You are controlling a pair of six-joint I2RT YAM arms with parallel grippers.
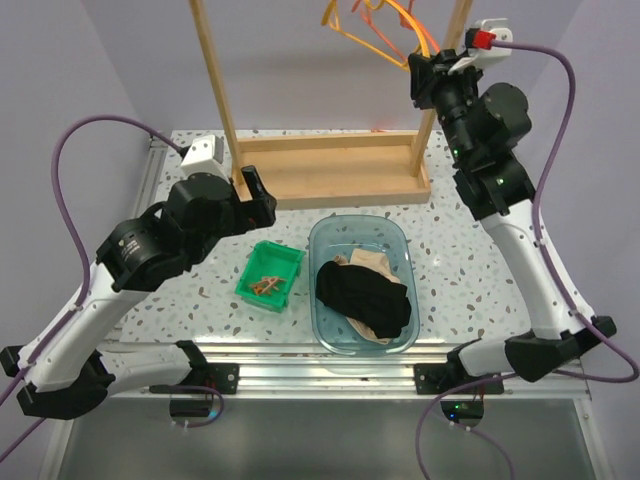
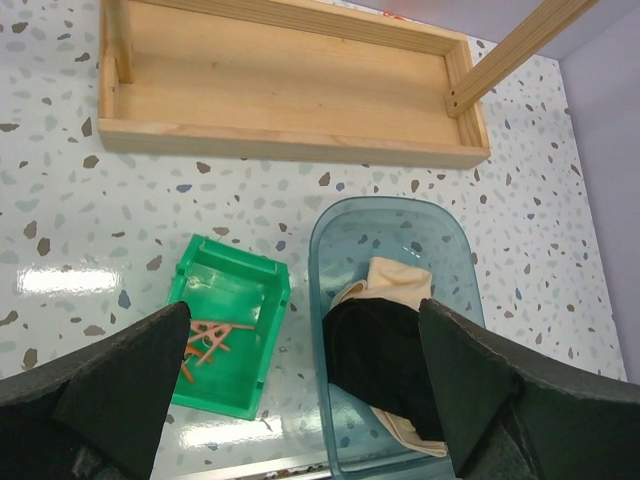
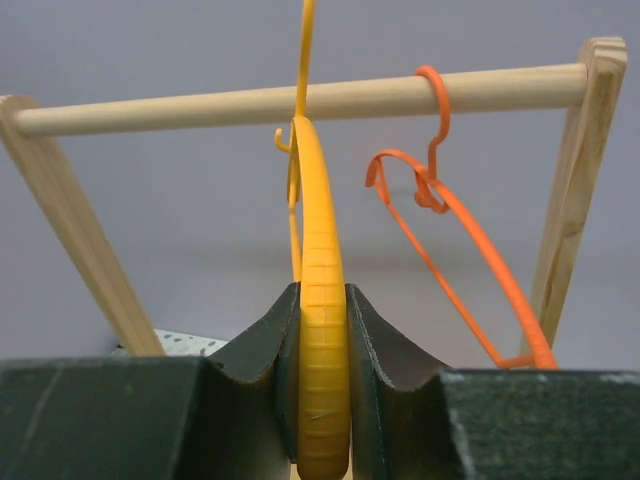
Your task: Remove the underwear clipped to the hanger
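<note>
The black underwear (image 1: pixel 365 297) lies on the pale beige underwear (image 1: pixel 370 262) inside a clear blue tub (image 1: pixel 395 232); both also show in the left wrist view, black (image 2: pixel 380 360) over beige (image 2: pixel 400 285). A yellow hanger (image 3: pixel 322 260) hangs from the wooden rod (image 3: pixel 200 105) with nothing clipped to it; it also shows in the top view (image 1: pixel 362 35). My right gripper (image 3: pixel 322 335) is shut on the yellow hanger's arm, high at the rack (image 1: pixel 428 75). My left gripper (image 1: pixel 258 195) is open and empty above the table, its fingers (image 2: pixel 130 375) wide apart.
A green bin (image 1: pixel 285 255) left of the tub holds several brown clips (image 1: pixel 267 286), also in the left wrist view (image 2: pixel 205 340). An orange hanger (image 3: pixel 450 220) hangs beside the yellow one. The wooden rack base (image 1: pixel 330 185) and its posts (image 1: pixel 215 80) stand behind.
</note>
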